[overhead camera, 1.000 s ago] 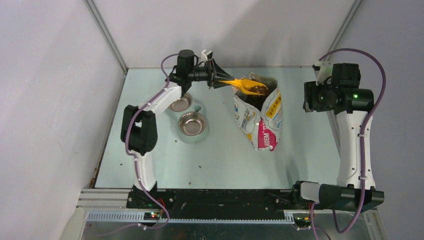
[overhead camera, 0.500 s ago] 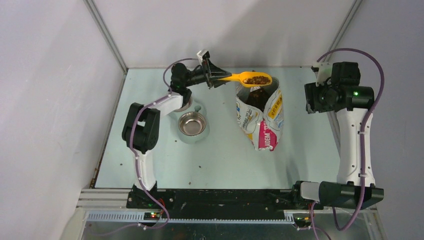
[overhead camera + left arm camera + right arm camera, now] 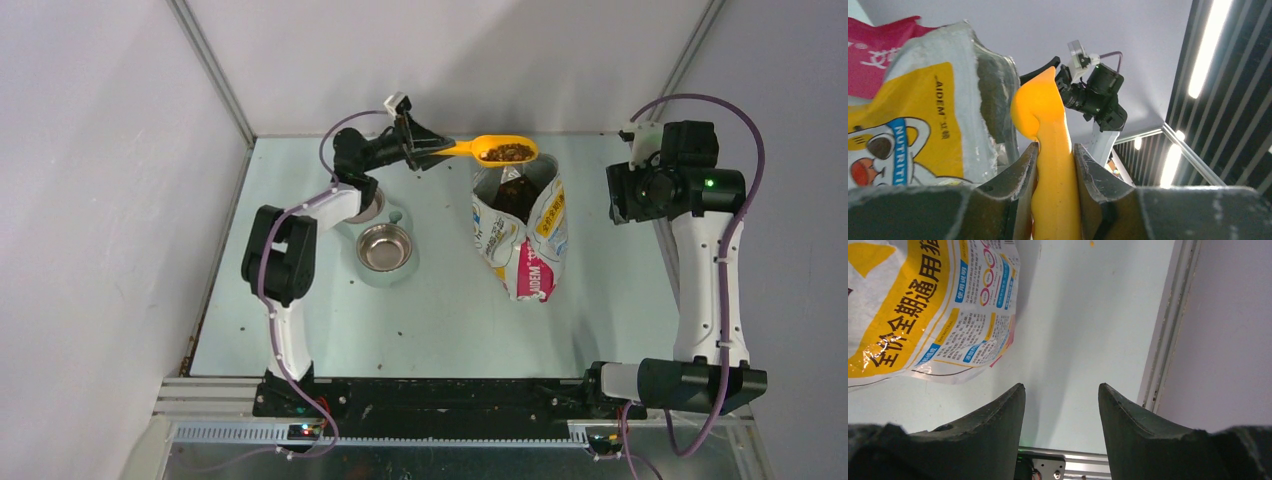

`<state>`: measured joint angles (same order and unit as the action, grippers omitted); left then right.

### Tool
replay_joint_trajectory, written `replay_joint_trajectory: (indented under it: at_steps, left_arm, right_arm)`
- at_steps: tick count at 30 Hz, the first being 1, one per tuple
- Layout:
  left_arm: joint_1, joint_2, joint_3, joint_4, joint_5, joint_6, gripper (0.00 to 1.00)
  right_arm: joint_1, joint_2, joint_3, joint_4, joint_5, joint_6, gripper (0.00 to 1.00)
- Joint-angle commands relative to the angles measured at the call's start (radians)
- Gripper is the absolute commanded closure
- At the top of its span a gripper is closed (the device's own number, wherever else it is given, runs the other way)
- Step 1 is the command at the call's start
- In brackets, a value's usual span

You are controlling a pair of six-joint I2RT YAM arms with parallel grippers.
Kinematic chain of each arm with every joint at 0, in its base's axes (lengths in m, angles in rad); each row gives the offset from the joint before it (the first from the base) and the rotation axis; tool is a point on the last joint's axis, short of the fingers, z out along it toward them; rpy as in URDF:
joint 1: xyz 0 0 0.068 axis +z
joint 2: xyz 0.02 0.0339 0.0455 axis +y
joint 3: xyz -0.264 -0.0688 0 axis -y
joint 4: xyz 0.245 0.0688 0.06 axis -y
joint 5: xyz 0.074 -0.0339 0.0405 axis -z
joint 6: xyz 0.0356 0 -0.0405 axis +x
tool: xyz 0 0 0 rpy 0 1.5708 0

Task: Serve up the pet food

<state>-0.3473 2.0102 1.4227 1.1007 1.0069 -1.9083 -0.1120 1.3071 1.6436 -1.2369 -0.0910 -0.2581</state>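
My left gripper [image 3: 428, 152] is shut on the handle of an orange scoop [image 3: 470, 150] and holds it level above the open top of the printed foil bag [image 3: 520, 235]. Dark-brown pet food [image 3: 508, 152] fills the scoop's cup. More kibble shows inside the bag's mouth [image 3: 512, 190]. In the left wrist view the gripper [image 3: 1055, 150] clamps the scoop's handle [image 3: 1054, 170] from below, with the bag [image 3: 923, 115] to the left. My right gripper [image 3: 1061, 390] is open and empty over the table, beside the bag's lower corner [image 3: 933, 305].
A double pet feeder with two steel bowls [image 3: 385, 247] stands left of the bag, under my left arm. Stray kibble lies on the table [image 3: 401, 332]. The enclosure walls stand close at the back and sides, and a frame rail [image 3: 1168, 325] runs along the table's right edge.
My left gripper has lifted the loaded scoop out of the bag's mouth and up toward the back, levelling it. My right arm has barely moved.
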Motion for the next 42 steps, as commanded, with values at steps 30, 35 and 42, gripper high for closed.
replay_joint_trajectory:
  at_steps: [30, 35, 42]
  left_arm:
    - [0.655, -0.439, -0.471, -0.346, 0.090, 0.440, 1.00]
    - [0.726, -0.442, -0.507, -0.398, 0.091, 0.521, 1.00]
    - [0.760, -0.437, -0.495, -0.661, 0.084, 0.776, 1.00]
  right_arm:
    - [-0.005, -0.012, 0.030, 0.193, -0.202, 0.078, 0.41]
    - [-0.005, -0.038, 0.009, 0.209, -0.207, 0.085, 0.40]
    - [-0.006, -0.074, -0.015, 0.217, -0.204, 0.086, 0.40]
